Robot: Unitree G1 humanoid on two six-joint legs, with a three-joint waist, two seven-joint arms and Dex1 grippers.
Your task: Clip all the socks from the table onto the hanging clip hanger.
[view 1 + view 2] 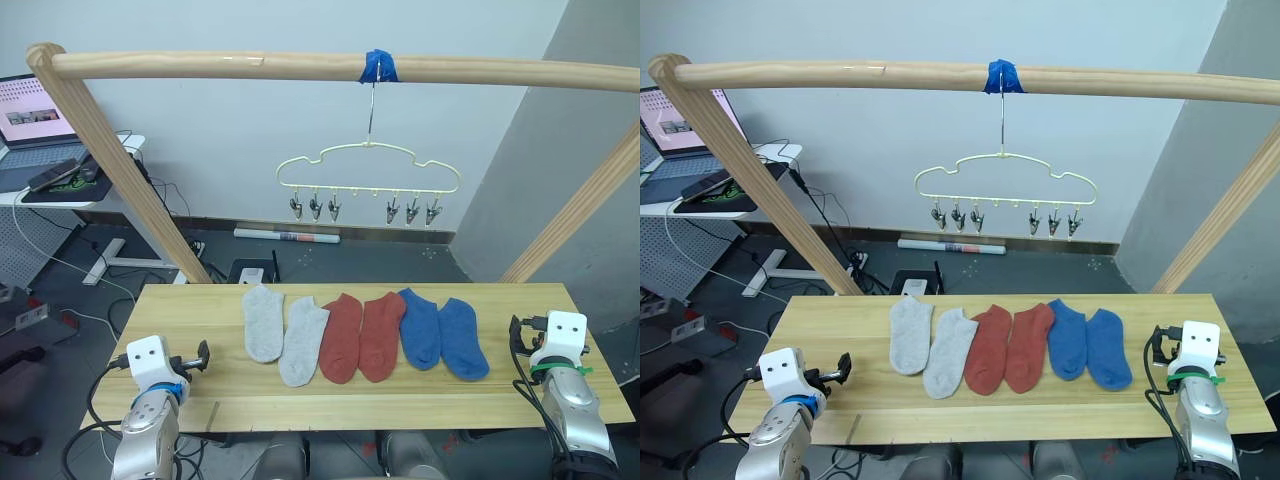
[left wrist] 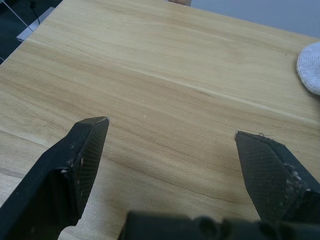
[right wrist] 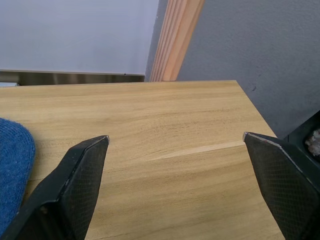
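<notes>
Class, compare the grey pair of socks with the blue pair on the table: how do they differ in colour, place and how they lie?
The grey pair is pale; the blue pair is deep blue. The grey pair lies at the row's left end, the blue pair at its right end. The grey socks are staggered, one reaching nearer the front edge; the blue socks lie more level. Both pairs lie flat on the table, unclipped.

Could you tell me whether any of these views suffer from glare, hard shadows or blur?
Left eye view: even light, soft shadows, socks and hanger sharp. Left wrist view: table grain crisp, left tool fingers slightly soft. Right wrist view: right tool likewise; no glare.
</notes>
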